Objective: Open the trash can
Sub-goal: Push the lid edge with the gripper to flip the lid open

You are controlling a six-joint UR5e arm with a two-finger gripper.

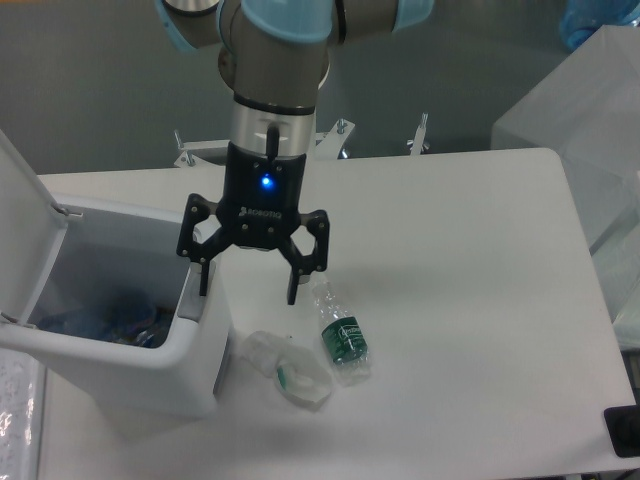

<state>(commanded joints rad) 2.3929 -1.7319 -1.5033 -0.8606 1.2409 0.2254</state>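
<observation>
1. The table (480, 300) carries the trash can (190, 355) at its front-left corner; the lid (20, 230) stands swung up on the left and the inside lies exposed, with some blue refuse visible.
2. The gripper (247, 292) hangs just above the can's right rim, fingers spread wide, holding nothing.
3. A clear bottle (340, 335) and a crumpled wrapper (285, 370) lie just right of the can.
4. The opening looks done; the next move likely calls only for lifting clear without knocking the lid.

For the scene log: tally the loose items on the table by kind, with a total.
Trash can: 1
Plastic bottle: 1
Crumpled clear container: 1
Total: 3
</observation>
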